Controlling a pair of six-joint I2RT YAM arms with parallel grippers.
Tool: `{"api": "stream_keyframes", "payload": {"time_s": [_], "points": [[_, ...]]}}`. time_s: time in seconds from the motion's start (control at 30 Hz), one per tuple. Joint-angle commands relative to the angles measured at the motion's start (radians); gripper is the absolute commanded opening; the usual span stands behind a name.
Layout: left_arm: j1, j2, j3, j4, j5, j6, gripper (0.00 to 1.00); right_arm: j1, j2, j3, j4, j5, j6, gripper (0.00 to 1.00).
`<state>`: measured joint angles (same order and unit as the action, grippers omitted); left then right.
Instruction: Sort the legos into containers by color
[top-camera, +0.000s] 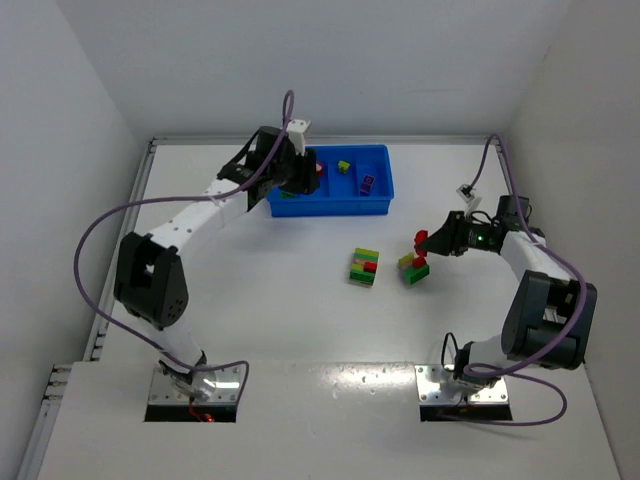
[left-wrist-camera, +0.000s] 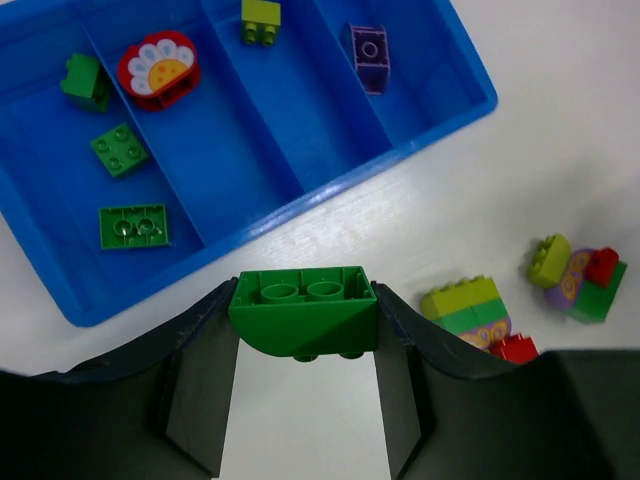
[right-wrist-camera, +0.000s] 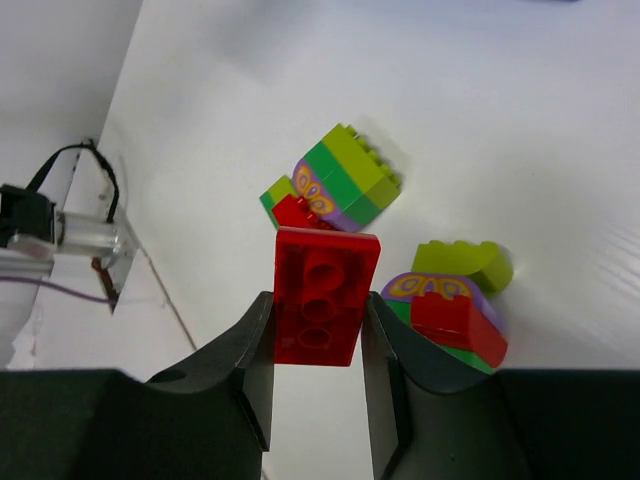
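My left gripper (left-wrist-camera: 305, 300) is shut on a green lego (left-wrist-camera: 305, 315), held just in front of the near wall of the blue tray (left-wrist-camera: 300, 207). The tray's compartments hold green legos (left-wrist-camera: 119, 150), a red flower piece (left-wrist-camera: 159, 68), a yellow-green lego (left-wrist-camera: 260, 20) and a purple lego (left-wrist-camera: 369, 57). Seen from above, that gripper (top-camera: 298, 180) hovers at the tray's (top-camera: 330, 211) left end. My right gripper (right-wrist-camera: 318, 305) is shut on a red lego (right-wrist-camera: 322, 290) above the table. Two multicoloured clumps (right-wrist-camera: 335, 185) (right-wrist-camera: 452, 298) lie below it.
On the white table in the top view, the clumps (top-camera: 365, 267) (top-camera: 416, 270) lie between the tray and the right arm's gripper (top-camera: 424, 240). White walls close the table in at the left, back and right. A purple cable loops off each arm.
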<state>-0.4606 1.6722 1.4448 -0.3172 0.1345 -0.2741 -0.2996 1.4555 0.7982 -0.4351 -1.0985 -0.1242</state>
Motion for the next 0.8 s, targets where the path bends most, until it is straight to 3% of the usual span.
{"api": "stream_keyframes", "payload": {"time_s": [0.0, 0.17, 0.43, 0.6, 0.77], "points": [[0.034, 0.099, 0.106, -0.017, -0.070, -0.065, 0.25, -0.006, -0.047, -0.007, 0.150, 0.045, 0.077, 0.00], [0.079, 0.280, 0.271, -0.037, -0.105, -0.065, 0.25, -0.006, -0.047, -0.025, 0.150, 0.045, 0.067, 0.00], [0.123, 0.448, 0.391, -0.037, -0.216, -0.034, 0.26, -0.015, -0.035, -0.025, 0.139, 0.034, 0.058, 0.00], [0.132, 0.491, 0.425, -0.037, -0.266, -0.016, 0.37, -0.015, -0.026, -0.025, 0.139, 0.025, 0.058, 0.00], [0.132, 0.512, 0.434, -0.037, -0.266, -0.007, 0.58, -0.015, -0.026, -0.016, 0.128, 0.016, 0.040, 0.00]]}}
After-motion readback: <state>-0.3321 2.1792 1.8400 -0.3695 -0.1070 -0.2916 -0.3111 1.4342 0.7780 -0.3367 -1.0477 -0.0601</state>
